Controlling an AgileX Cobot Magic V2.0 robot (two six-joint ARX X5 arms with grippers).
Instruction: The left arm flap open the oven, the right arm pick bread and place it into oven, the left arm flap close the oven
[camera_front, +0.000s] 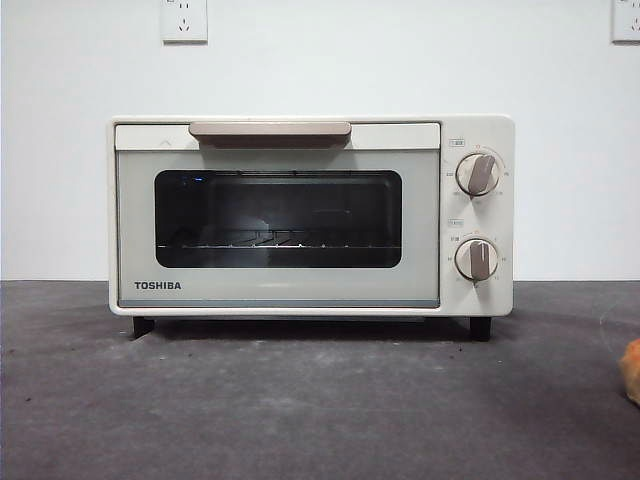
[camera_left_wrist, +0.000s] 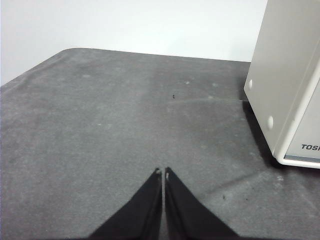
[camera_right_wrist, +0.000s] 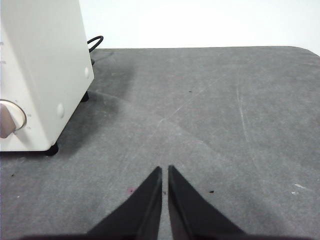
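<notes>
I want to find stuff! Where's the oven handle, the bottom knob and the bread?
oven handle (camera_front: 270, 130), front view, bar's middle.
bottom knob (camera_front: 478, 259), front view, knob's face.
bread (camera_front: 632, 370), front view, sliver at the picture's edge.

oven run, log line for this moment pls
oven: door shut | bread: on table at view edge | left gripper: shut, idle beside oven | right gripper: shut, idle

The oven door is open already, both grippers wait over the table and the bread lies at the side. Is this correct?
Not quite: the oven door is shut, its handle up against the top edge, as the front view shows. The rest holds: the left gripper and right gripper wait over the table, and the bread lies at the side.
</notes>
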